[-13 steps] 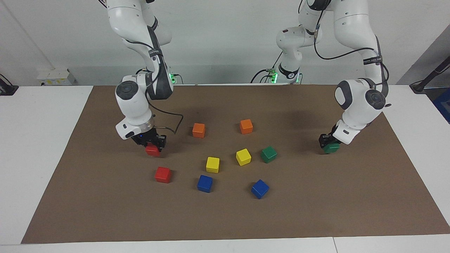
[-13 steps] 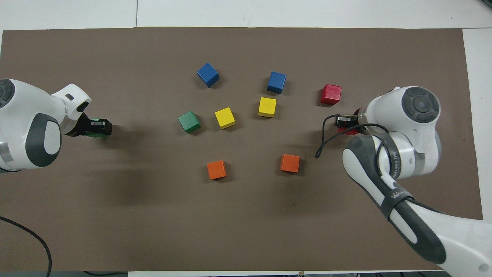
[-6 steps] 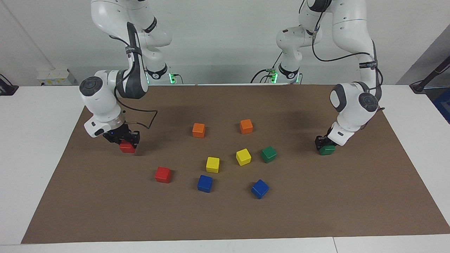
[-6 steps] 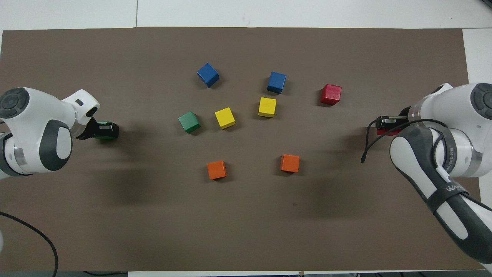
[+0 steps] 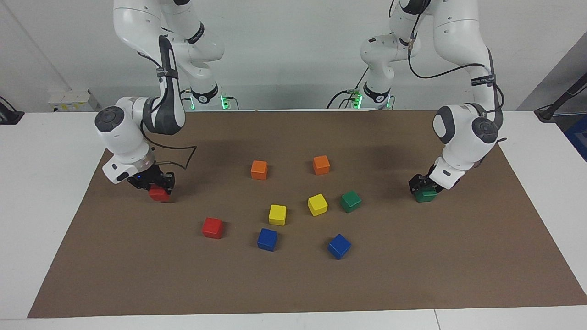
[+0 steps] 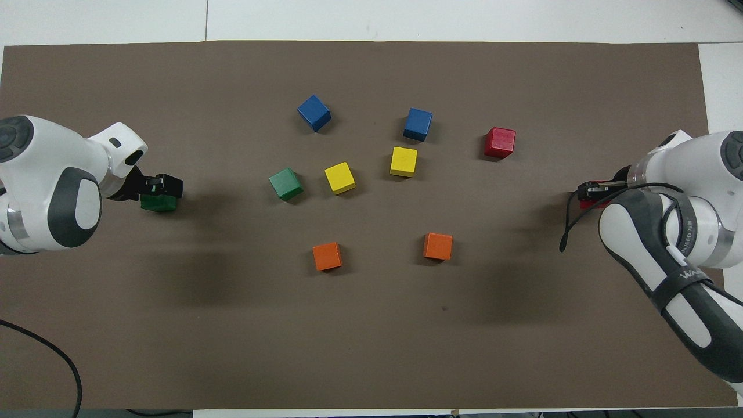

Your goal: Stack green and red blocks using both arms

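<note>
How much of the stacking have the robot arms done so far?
Nothing is stacked yet. The right gripper is shut on one glossy red cube, low over the brown mat at its own end. The left gripper is at a dark green cube that seems to rest on the mat. The other red cube and other green cube lie loose mid-mat, so both stacks are left to build.

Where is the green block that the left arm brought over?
It sits on the brown mat at the left arm's end, under the left hand: green block, apart from the other green block.
</note>
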Controlling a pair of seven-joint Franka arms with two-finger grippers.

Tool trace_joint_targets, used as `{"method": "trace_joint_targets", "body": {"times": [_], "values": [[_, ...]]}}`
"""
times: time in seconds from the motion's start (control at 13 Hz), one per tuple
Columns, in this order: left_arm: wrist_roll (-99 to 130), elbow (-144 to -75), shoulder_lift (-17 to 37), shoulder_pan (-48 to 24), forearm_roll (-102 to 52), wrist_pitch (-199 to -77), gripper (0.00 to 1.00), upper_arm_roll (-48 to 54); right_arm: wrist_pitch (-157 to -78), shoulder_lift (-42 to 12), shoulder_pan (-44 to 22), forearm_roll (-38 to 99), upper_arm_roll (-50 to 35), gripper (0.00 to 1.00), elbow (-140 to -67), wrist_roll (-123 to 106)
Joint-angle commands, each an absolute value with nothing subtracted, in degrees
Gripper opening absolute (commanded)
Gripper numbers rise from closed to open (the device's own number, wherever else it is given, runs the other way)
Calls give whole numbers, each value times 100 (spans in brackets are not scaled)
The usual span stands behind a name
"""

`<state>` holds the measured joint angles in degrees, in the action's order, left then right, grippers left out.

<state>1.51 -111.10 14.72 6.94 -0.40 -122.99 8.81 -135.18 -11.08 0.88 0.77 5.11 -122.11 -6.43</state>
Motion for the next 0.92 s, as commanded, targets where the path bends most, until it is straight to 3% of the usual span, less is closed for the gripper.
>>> {"method": "trace_joint_targets", "body": {"times": [0.0,0.38,0.54,0.69,0.85], "values": [[2325,-9804,1738,-249,-114,-11331,100,835,-13869,-1318,123,158,475,0,-12278,-967],[5207,-8878,2600,-1801,470,-11416,100,765,-13869,-1318,97,158,475,0,-12278,-914],[5195,-9174,2584,-1767,720,-11688,100,773,-13852,-1318,105,158,475,100,-12270,-835],[5185,-9517,2540,-1758,721,-12100,100,773,-13738,-1266,123,158,475,100,-12208,-888],[5203,-10157,2400,-1775,721,-12697,100,773,-13012,-1082,105,132,483,100,-11842,-879]]}}
